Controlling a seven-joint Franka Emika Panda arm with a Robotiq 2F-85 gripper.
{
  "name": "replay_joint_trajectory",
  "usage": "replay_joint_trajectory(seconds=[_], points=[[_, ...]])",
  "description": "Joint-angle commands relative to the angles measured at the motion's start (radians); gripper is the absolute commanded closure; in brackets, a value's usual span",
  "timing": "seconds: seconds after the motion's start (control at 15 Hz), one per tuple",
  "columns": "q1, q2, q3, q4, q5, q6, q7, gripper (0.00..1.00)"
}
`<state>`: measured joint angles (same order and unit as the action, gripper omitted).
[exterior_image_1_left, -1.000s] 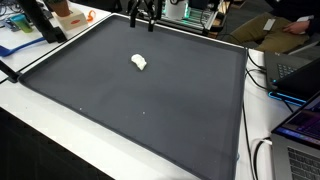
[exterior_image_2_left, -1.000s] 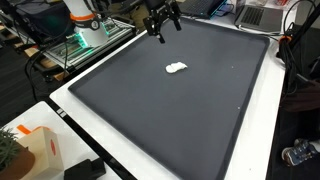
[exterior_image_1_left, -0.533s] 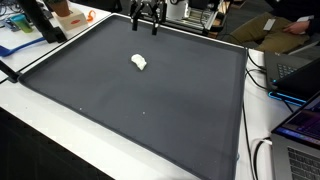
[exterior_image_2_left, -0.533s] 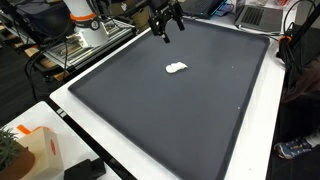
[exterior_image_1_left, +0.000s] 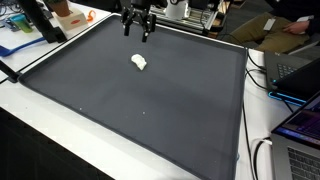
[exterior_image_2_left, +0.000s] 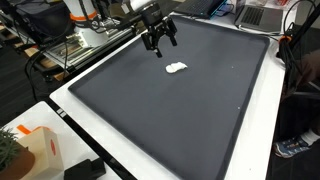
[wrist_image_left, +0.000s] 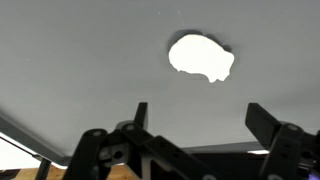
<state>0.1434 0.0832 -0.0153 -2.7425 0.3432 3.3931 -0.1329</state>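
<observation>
White, crumpled lump lies on the dark grey mat, the gripper hanging just beyond its far side, jaws wide apart, holding nothing.

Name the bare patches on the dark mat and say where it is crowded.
The mat is bare from the white lump to the near edge and the laptop side. Crowded only at the far edge, where the tool hangs.

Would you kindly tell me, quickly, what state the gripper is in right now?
Gripper: open, holding nothing; the white lump lies on the dark mat, apart from it.
</observation>
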Motion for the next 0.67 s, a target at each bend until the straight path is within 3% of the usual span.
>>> replay_joint_trajectory(seconds=[0.0, 0.33, 0.6], points=[[0.0, 0.002, 0.0, 0.001, 0.0, 0.0, 0.0, 0.0], [-0.024, -0.003, 0.014, 0.02, -0.034, -0.041, 0.032, 0.0], [-0.053, -0.017, 0.02, 0.083, -0.147, -0.215, 0.12, 0.0]])
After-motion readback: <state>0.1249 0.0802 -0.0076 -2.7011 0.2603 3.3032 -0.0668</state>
